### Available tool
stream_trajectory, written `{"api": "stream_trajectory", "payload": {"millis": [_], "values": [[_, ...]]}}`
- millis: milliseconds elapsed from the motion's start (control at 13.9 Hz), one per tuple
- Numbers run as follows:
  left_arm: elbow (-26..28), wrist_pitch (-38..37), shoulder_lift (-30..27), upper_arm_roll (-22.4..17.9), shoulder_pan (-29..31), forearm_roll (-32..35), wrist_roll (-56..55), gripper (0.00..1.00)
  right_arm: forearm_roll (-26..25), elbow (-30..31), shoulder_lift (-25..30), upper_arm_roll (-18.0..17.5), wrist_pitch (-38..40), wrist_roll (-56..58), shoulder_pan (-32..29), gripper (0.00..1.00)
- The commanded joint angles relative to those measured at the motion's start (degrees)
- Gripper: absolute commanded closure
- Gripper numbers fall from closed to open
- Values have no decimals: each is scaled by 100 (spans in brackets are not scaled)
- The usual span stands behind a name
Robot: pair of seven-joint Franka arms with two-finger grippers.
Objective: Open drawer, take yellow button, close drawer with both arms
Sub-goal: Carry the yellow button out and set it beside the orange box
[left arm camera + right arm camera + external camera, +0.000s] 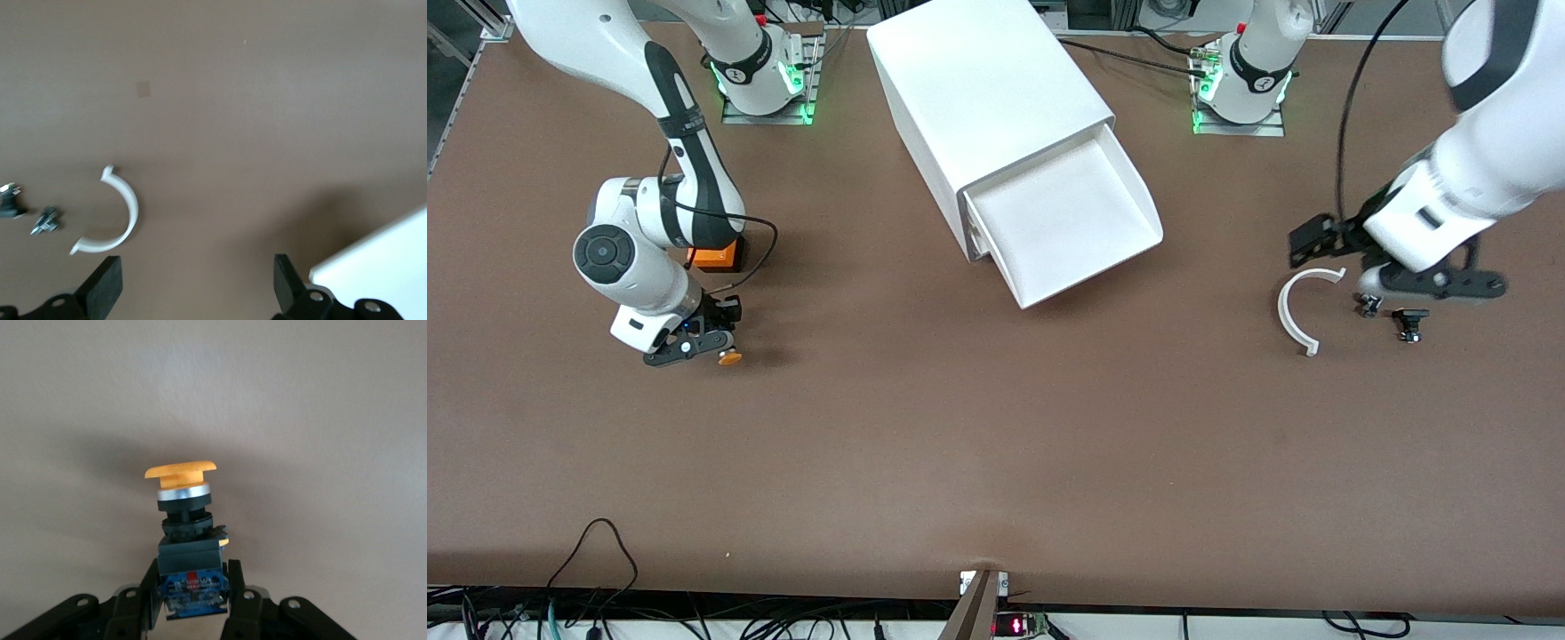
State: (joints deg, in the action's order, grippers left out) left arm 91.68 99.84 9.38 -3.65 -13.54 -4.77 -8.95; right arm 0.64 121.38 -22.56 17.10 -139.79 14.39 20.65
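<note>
Right gripper (193,600) clamped on small orange-capped black button (183,513) over bare brown table (960,427) – set down gently, on its side. Left gripper (193,283) spread wide, empty – next up, nudging white plastic drawer (1063,218) shut squarely.

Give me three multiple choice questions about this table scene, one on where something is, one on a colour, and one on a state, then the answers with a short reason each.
1. Where is the white curved piece?
A. in the drawer
B. on the table toward the left arm's end
C. on top of the cabinet

2. What colour is the button cap?
A. orange-yellow
B. green
C. white

3. What state is the drawer in?
A. pushed shut
B. pulled out with nothing showing in it
C. pulled out with the button inside

Answers: 1 B, it lies on the table by the left gripper. 2 A, the right wrist view shows an orange-yellow cap. 3 B, the tray stands out of the cabinet and the right gripper holds the button.
</note>
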Motion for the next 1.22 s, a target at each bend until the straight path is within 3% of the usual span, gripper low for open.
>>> {"api": "stream_trajectory", "payload": {"millis": [0,216,288,360,504,576,791,935,1151], "values": [[69,658,501,-22,-280,-112,-535,0,-46,552,252,-5,-303,73,-245,80],[550,1596,732,223,-430,-112,-1266,0,-55,571,225,12,-356,161,-324,79],[848,2027,732,329,-430,-112,-1442,0,-29,553,225,12,-339,126,-324,68],[1121,2379,732,408,-430,-112,-1661,0,24,536,234,12,-321,100,-324,49],[1448,2907,784,619,-474,-103,-2170,0,42,474,287,12,-303,100,-324,29],[1519,3040,802,628,-535,-103,-2390,0,42,474,339,4,-260,100,-324,0],[1668,3068,837,716,-720,-103,-2936,0,129,-50,533,-153,641,-145,-316,0],[1879,3059,767,1032,-721,-103,-3480,0,165,-622,550,-295,1486,-427,-316,0],[2055,2980,600,1410,-712,-103,-3982,0,174,-958,848,-374,2042,-551,-316,0]]}}
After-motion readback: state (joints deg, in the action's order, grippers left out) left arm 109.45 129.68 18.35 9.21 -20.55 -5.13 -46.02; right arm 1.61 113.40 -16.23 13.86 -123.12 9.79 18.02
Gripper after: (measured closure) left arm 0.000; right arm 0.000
